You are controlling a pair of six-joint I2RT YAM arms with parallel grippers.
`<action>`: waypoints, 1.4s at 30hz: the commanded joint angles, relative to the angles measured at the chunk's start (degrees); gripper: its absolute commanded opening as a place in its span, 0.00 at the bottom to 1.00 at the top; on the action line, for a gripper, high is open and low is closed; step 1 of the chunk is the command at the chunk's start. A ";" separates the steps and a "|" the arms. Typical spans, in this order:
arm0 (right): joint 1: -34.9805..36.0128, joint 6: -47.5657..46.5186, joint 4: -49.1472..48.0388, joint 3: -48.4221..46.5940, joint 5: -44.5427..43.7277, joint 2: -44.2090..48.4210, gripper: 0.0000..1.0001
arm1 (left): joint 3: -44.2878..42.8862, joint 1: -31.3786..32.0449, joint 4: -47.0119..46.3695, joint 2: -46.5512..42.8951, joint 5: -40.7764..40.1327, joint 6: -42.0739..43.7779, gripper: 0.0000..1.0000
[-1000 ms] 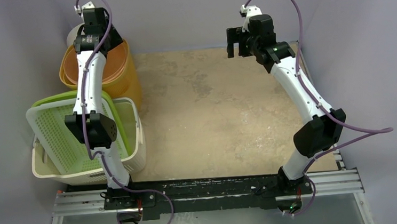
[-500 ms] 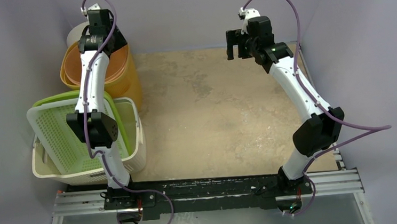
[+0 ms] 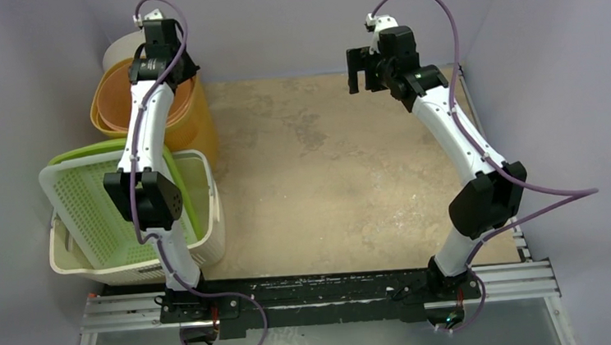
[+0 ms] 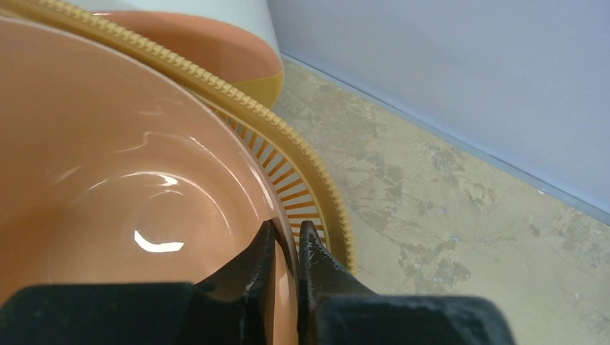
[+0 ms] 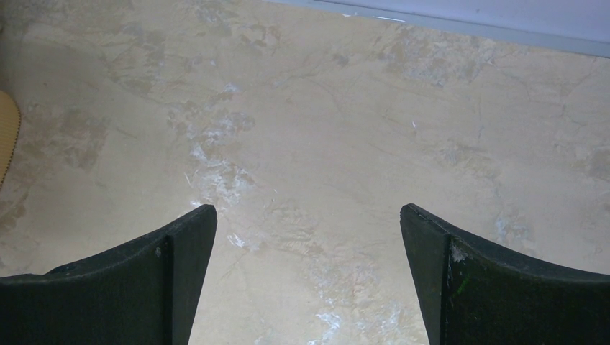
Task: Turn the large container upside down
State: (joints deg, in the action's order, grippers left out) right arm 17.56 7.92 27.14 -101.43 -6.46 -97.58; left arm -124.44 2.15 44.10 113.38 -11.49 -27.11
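Rim of the glossy orange container point(image 4: 108, 158), probably light, stiff and slippery, sits pinched in the narrowed left pincer point(image 4: 285, 236); the right pincer point(image 5: 308, 215) hangs wide open.

At the left of my overhead view, a green tray point(image 3: 82, 206) leans inside a cream basket point(image 3: 214, 221). A white tub point(image 3: 118, 51) sits upper left, and the desk point(image 3: 344, 178) is mottled tan.
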 commanded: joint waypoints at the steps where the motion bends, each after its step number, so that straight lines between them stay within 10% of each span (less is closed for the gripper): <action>1: -0.25 -0.53 -0.77 -0.50 -0.47 1.40 1.00 | 3.15 -0.57 2.22 0.63 -1.57 1.83 0.00; 27: -0.25 3.33 -1.68 1.62 1.24 4.75 0.97 | 0.08 3.79 -18.51 -25.21 -22.25 9.19 0.00; 42: -3.90 7.33 -3.71 -1.92 -8.12 7.24 0.98 | 0.60 4.09 -37.25 -31.64 2.75 -10.08 0.00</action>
State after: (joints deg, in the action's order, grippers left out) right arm 16.53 12.58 26.28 -99.09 -9.30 -92.90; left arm -119.94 6.02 17.76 81.56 -21.26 -28.27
